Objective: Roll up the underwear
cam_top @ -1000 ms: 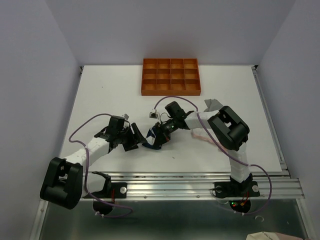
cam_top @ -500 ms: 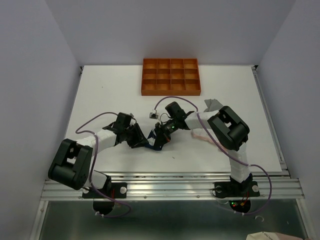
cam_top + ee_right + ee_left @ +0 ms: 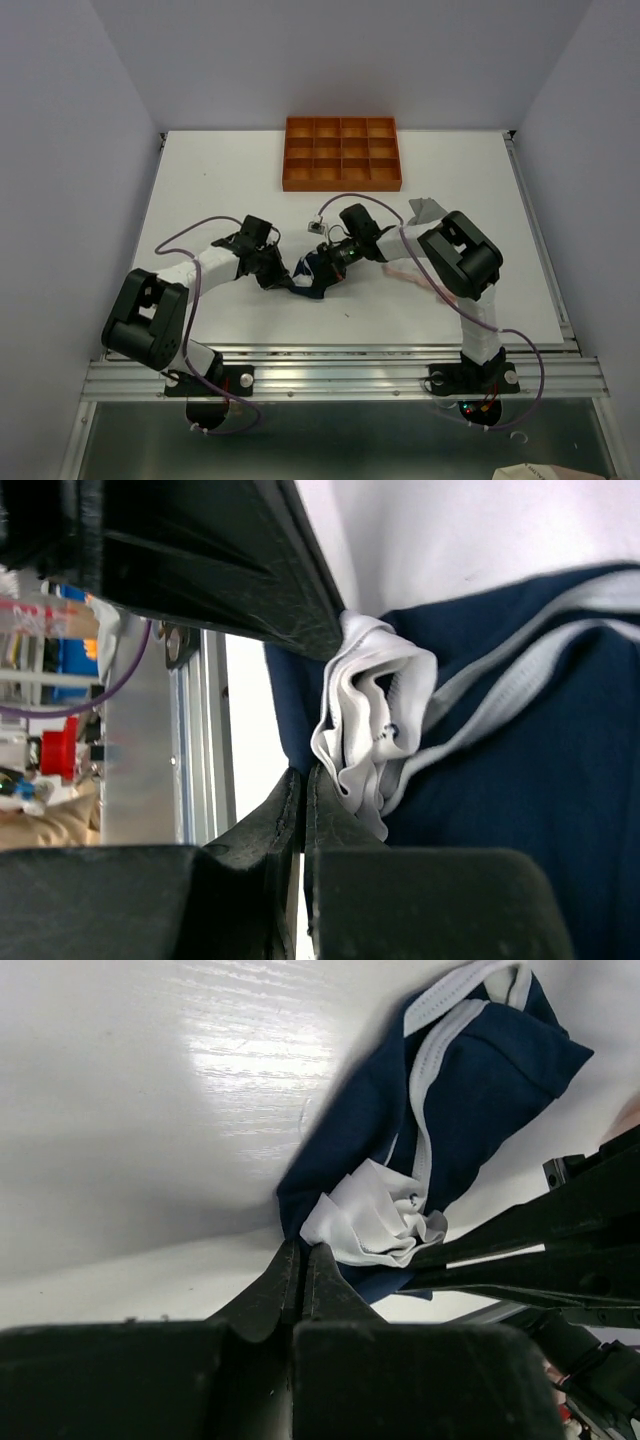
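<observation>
The left claw [image 3: 300,1252] is shut, its tips meeting on the lower corner of the navy underwear [image 3: 500,1070], and it appears to pinch only the cloth's very edge. The right claw [image 3: 303,778] is shut as well, nipping the same garment just beside a crumpled wad of white trim [image 3: 370,720] at the middle of its wrist frame. The two claws nearly touch there: the left one's finger fills the upper left of the right wrist view, and the right one's fingers cross the lower right of the left wrist view. The closest risk is probably a collision or a tangle of fingers if either arm turns to roll without the other giving way. A shallow bite on thin cloth may also slip, letting the corner drop and the bundle spring open. Both grips sit at one end, so the rest of the garment, spread loose toward the upper right of the left wrist frame, could drag on the table [image 3: 150,1110] and roll crooked or bunch up. In the top view the garment lies at the centre, low in frame, well apart from the tray [image 3: 340,155] and the grey underwear [image 3: 424,209] at the right.
</observation>
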Robot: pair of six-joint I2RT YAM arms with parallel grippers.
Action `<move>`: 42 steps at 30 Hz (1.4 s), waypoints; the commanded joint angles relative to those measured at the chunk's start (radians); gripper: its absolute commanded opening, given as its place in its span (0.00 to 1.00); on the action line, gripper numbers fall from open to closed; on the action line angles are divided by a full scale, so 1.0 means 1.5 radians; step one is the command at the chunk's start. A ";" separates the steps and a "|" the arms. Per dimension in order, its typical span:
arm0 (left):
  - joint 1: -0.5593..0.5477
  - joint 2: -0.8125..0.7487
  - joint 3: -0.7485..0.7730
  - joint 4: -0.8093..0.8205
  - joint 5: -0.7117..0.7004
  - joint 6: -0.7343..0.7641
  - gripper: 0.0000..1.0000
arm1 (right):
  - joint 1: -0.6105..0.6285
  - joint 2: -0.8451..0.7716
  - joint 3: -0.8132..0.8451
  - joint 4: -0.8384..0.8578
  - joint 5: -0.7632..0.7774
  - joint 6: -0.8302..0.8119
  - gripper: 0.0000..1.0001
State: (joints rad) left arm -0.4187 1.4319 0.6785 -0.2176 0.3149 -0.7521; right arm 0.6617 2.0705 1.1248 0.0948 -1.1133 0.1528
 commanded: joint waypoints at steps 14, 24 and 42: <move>0.002 0.146 0.140 -0.190 -0.005 0.038 0.00 | -0.043 -0.030 -0.079 0.122 0.184 0.219 0.01; 0.008 0.162 0.161 -0.200 -0.017 0.036 0.15 | -0.043 -0.014 -0.072 0.051 0.341 0.209 0.01; 0.032 -0.022 0.097 -0.155 -0.104 -0.003 0.56 | -0.043 0.004 -0.051 0.022 0.331 0.173 0.01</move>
State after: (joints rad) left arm -0.3752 1.4796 0.8856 -0.4763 0.1799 -0.7509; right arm 0.6178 2.0365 1.0527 0.2157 -0.7765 0.4812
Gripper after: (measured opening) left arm 0.561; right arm 0.038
